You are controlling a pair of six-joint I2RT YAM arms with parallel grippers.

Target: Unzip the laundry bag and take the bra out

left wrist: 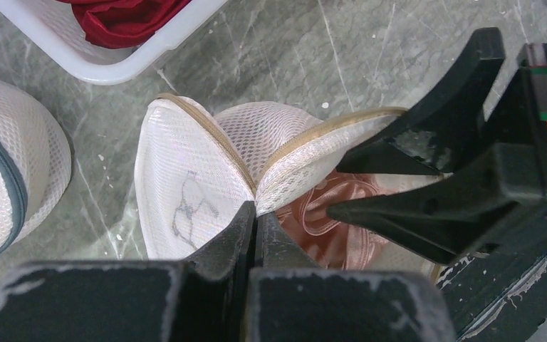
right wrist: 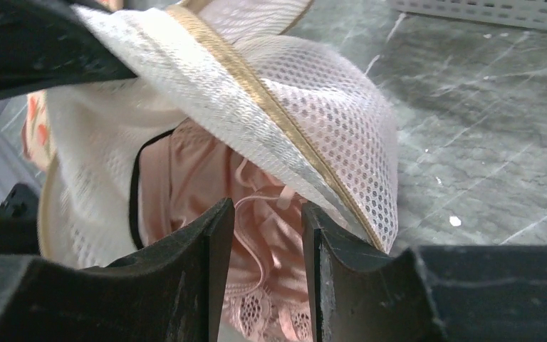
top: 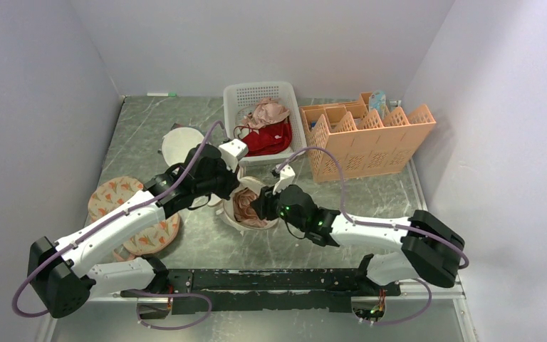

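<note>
Unzipped laundry bag (left wrist: 185,185), pink bra (right wrist: 256,242) showing inside.
Cream mesh, it lies at 6 o'clock of the white basket (top: 260,85); left gripper (left wrist: 255,215) pinches its tan-zipped rim, right gripper (right wrist: 263,214) part-open astride the bra.

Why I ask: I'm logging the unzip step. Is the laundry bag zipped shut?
No, the laundry bag gapes open in the right wrist view, with the pink bra showing inside.

bag (left wrist: 185,178): was cream-white mesh w/ tan zip trim, grey outline print
bra (right wrist: 185,178): was peach-pink
table (left wrist: 370,64): was grey-green marble
pouch (top: 116,192): had orange floral
</note>
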